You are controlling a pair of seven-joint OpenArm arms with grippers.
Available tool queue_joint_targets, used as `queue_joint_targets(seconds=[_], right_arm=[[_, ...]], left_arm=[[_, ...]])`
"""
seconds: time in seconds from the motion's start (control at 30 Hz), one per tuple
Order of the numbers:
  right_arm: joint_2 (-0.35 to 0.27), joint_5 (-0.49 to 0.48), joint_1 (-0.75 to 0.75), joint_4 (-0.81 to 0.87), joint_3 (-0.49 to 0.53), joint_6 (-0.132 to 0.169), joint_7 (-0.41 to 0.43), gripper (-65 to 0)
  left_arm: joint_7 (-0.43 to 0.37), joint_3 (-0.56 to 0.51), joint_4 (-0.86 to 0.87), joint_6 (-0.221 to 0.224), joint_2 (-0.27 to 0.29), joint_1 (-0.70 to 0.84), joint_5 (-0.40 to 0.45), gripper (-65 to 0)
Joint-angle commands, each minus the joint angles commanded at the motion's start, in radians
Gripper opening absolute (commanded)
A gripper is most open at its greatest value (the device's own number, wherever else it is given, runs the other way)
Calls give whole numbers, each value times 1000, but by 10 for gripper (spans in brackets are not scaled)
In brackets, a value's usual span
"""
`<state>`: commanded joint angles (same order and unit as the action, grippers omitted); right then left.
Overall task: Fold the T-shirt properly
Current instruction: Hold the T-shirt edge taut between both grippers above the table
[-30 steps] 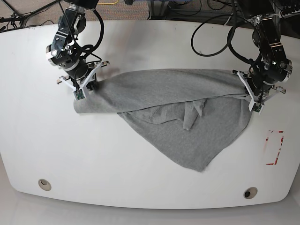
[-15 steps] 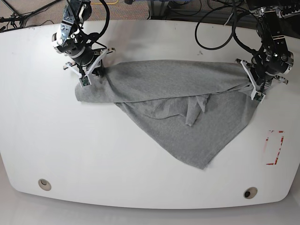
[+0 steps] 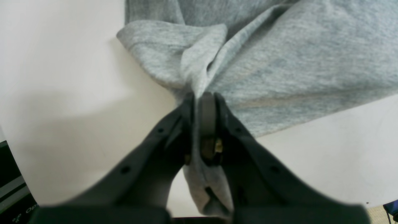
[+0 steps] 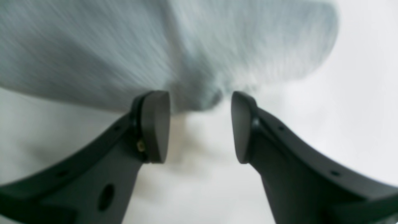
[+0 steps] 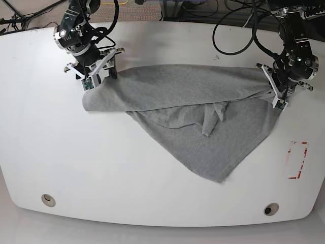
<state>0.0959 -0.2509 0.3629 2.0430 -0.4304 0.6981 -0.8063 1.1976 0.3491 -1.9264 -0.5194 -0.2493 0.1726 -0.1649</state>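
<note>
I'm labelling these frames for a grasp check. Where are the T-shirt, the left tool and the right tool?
T-shirt (image 5: 203, 137), base view: middle of the grey cloth.
Left tool (image 3: 202, 102), left wrist view: between fingertips pinching the fabric.
Right tool (image 4: 200, 124), right wrist view: open gap between the fingertips.

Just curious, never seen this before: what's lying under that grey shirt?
Only the white table shows around the T-shirt. A folded-over upper layer covers part of the shirt's own lower layer; anything beneath the cloth is hidden, though no lump shows through it.
</note>
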Motion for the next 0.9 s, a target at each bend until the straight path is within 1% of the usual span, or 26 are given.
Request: queue_joint_targets(seconds=[0.1,0.17,0.3,0.37,0.4,0.57,0.67,0.8,0.83,0.9], right_arm=[[-31,-68,-28,-5,-31,-1,0,-339],[-35,-81,-55,-15,-43,-12,-2,-339],[-43,-46,-118,-35,-48,-70,-2,-339],[-55,-23,-155,-40,-49,-87,-2,-339],[-75,-2,-187,-44,-52,-104,-2,-338],[-107,52,-272,-120,-54,-108,-2,-338],[-144,84,-336,-218,-54,-108,-2,-338],[-176,86,-388,-328,-68,-108,-2,-338],[-180,86,-402,-359,-80,-102,-5,-338],[-183,86,-416,-379,-94,-101,-25,-338]], left_arm=[[0,0,0,0,0,0,0,-640],[0,0,0,0,0,-2,0,-640],[0,0,0,0,-2,2,0,-640],[0,0,0,0,-14,2,0,-640],[0,-2,0,0,-23,2,0,-640],[0,-2,0,0,-26,2,0,-640],[0,-2,0,0,-28,0,0,-640],[0,-2,0,0,-28,-2,0,-640],[0,-2,0,0,-28,-2,0,-640],[0,-2,0,0,-28,-2,0,-640]])
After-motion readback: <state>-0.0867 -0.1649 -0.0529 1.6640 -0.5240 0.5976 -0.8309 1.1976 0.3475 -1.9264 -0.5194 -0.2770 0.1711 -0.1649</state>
